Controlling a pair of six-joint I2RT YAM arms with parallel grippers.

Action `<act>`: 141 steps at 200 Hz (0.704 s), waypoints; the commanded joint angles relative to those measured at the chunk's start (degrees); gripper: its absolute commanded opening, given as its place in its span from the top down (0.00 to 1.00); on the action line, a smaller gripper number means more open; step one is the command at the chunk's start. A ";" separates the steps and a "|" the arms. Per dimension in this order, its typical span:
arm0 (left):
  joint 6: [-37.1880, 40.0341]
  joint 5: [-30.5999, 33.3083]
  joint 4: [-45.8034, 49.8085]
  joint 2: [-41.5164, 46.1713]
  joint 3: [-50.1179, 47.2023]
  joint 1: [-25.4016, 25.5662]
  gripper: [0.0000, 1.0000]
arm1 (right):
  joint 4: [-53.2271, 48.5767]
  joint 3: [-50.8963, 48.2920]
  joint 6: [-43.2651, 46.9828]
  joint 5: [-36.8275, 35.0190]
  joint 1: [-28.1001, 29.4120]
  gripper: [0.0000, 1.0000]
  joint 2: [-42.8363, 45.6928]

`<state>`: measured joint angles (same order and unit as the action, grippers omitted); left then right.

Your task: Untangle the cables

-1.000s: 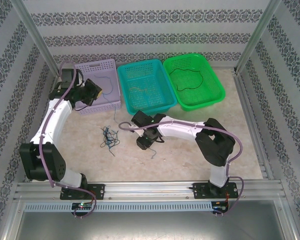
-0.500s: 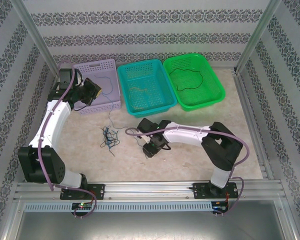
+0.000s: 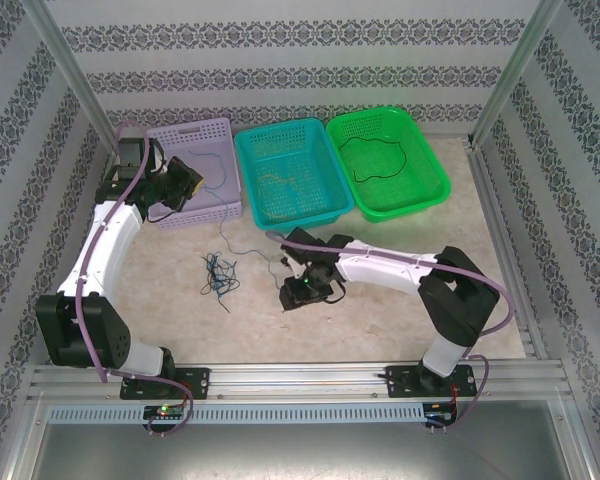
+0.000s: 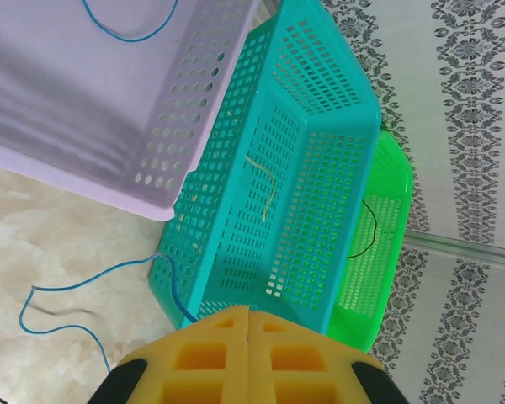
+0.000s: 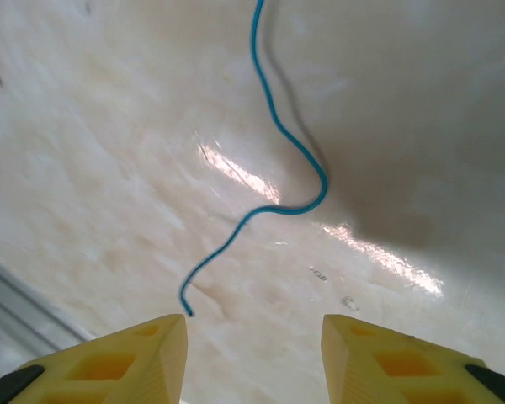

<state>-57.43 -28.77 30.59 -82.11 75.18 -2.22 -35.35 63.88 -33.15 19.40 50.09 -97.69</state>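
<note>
Centre of the top view: right gripper (image 3: 302, 293), jaws wide, hovers over a free blue cable (image 5: 323, 183) end on the counter (image 3: 380, 330). The left gripper (image 3: 188, 182) (upper left) pinches a strand (image 4: 35, 289) running clear of the tangle (image 3: 218, 275). Separation step; next, descend and close on that end.

left fingers (image 4: 204, 360) closed, right fingers (image 5: 122, 369) apart

The right gripper (image 5: 254, 324) stands with its two yellow, hollow-celled finger pads (image 5: 135, 358) well apart at the bottom edge. Past them lies a glossy beige marbled tabletop (image 5: 421, 101) with bright streaks of reflected light. A thin blue cable (image 5: 324, 181) runs down from the top edge, bends back in a hook, and ends loose just above the left-hand pad's tip, apart from both pads.
</note>
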 commanded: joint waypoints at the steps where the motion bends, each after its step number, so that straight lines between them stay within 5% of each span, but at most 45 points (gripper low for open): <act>1: 0.56 -1.04 -1.04 1.95 -0.91 0.46 1.00 | -0.24 2.69 -12.71 4.55 -1.54 0.54 1.51; 45: 0.48 -1.22 -1.16 1.92 -1.09 0.46 1.00 | 3.44 0.20 -29.34 12.00 -1.68 0.56 -1.31; 141: 0.44 -1.45 -1.92 1.60 -1.17 0.46 1.00 | 2.64 1.27 -31.64 11.67 0.80 0.68 -6.36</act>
<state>-57.43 -29.61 30.55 -81.89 74.59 -2.22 -32.64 65.17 -63.48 30.55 50.17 -102.72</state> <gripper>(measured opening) 0.047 0.339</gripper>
